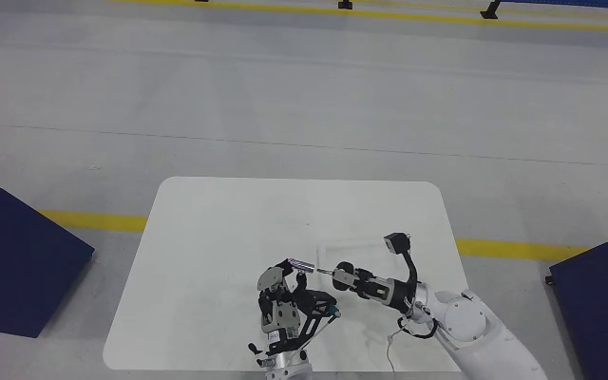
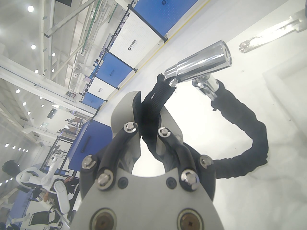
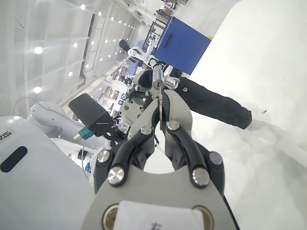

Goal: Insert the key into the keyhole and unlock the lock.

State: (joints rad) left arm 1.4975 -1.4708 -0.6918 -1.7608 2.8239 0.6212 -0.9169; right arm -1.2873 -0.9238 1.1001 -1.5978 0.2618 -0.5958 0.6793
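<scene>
So the whole thing comes down to one line-up. The right pincer (image 3: 163,101) is clamped on a flat silver key (image 3: 160,110), held edge-on, blade sticking out past the fingertips. The left pincer (image 2: 146,111) is closed tight on the black fabric-sleeved cable (image 2: 239,111) of a chrome cylinder lock (image 2: 201,65), holding it up off the white rounded worktop (image 1: 209,247) near the middle.

From the top view, the lock sits just left of the key, with the right pincer further right behind it. The key's long axis runs right-to-left, and the cylinder's long axis looks to run along nearly the same line, with the keyhole (image 3: 158,85) end facing right, straight at the blade tip. In the right wrist view the blade lines up dead on the slot. In the left wrist view there seems to be a small gap between tip and cylinder face, so I'd call it not in yet.

My guess: the next move is a straight push leftward along that shared axis. The lock hangs off a soft cable, so it could swing away if the tip catches the rim.
</scene>
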